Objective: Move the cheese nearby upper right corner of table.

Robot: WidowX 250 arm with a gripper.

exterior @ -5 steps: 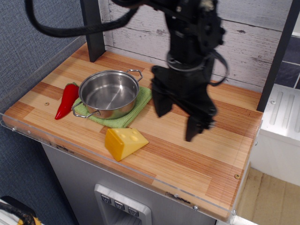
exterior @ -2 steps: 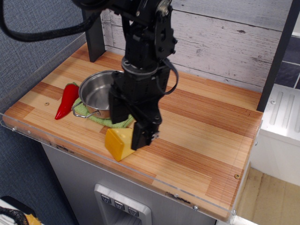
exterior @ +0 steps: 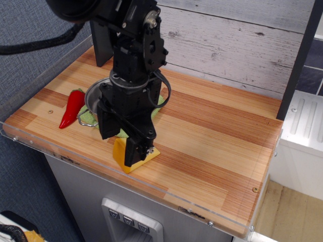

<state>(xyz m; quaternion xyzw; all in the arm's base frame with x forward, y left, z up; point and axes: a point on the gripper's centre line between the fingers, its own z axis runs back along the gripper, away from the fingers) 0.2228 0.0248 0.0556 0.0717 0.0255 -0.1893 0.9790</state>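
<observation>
The cheese [exterior: 119, 155], a yellow-orange wedge, lies near the front edge of the wooden table [exterior: 222, 151], left of its middle. My black gripper [exterior: 120, 147] hangs right over it. Its two fingers stand apart, one at the wedge's left back side and one over its front right, so the jaws straddle the cheese and look open. Most of the cheese is hidden behind the fingers. I cannot tell whether the fingers touch it.
A steel pot [exterior: 94, 96] on a green cloth [exterior: 89, 119] sits just behind the gripper, largely hidden by the arm. A red pepper [exterior: 72, 108] lies at the left. A dark post [exterior: 101, 35] stands at the back left. A clear acrylic rim [exterior: 75, 162] runs along the front edge.
The arm has swung from the table's middle right to the left and front, and dropped down. The open fingers have moved from beside the cheese to straddle it. The cheese has not moved.
</observation>
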